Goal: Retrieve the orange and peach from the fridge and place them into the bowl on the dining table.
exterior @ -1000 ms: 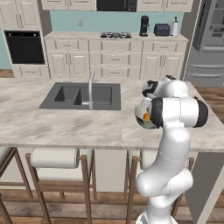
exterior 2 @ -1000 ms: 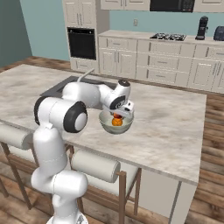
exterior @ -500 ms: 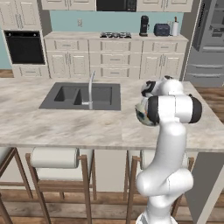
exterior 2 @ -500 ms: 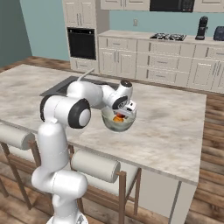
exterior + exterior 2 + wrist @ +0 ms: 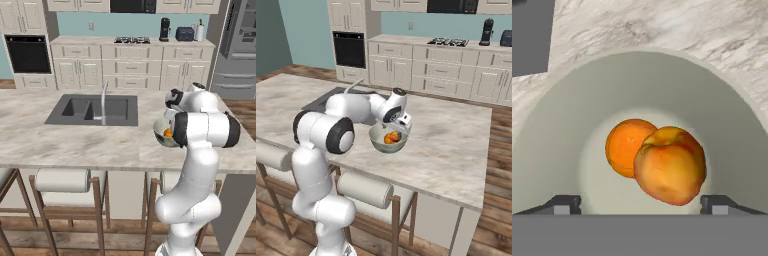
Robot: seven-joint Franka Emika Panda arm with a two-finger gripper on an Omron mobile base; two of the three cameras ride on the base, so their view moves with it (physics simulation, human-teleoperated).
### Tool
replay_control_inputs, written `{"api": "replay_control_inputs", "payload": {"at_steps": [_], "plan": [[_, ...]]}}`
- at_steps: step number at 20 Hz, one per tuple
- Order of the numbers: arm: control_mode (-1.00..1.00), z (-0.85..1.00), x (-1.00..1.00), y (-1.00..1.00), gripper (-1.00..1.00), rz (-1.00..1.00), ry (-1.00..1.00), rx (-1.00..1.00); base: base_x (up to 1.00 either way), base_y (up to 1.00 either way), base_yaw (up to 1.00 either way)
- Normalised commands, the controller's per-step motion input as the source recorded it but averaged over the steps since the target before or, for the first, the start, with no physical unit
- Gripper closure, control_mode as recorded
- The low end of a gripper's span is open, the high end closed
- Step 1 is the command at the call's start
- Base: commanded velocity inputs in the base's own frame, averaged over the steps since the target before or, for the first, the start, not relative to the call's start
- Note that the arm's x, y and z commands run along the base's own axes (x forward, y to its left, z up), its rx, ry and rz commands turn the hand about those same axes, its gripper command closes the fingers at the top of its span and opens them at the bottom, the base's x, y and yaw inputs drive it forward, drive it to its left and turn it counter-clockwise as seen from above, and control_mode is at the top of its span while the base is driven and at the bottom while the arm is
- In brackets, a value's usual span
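The small grey-green bowl stands on the marble dining table near its front edge, to the right of the sink. Inside it lie the orange and, leaning against it on the right, the peach. My gripper hangs open straight above the bowl, its fingertips spread wide and clear of both fruits. From the right base view the gripper points down over the bowl, and an orange patch of fruit shows inside. The fridge stands at the far right.
A grey double sink with a faucet is set into the table left of the bowl. Bar stools stand under the front edge. Cream cabinets, a wall oven and a coffee maker line the back wall.
The fingers have spread wider apart and the peach now lies loose in the bowl beside the orange. The hand stays over the bowl.
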Motion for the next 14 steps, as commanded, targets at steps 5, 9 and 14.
{"api": "replay_control_inputs", "payload": {"at_steps": [5, 9, 14], "plan": [[-1.00, 0.54, -0.39, 0.33, -1.00, -0.03, 0.00, -0.07, 0.00, 0.00, 0.00], [-1.00, 0.93, -0.80, 0.05, -1.00, -0.04, -0.06, -0.05, 0.00, 0.00, 0.00], [-1.00, 0.95, -1.00, 0.00, -1.00, 0.00, -0.14, -0.01, 0.00, 0.00, 0.00]]}}
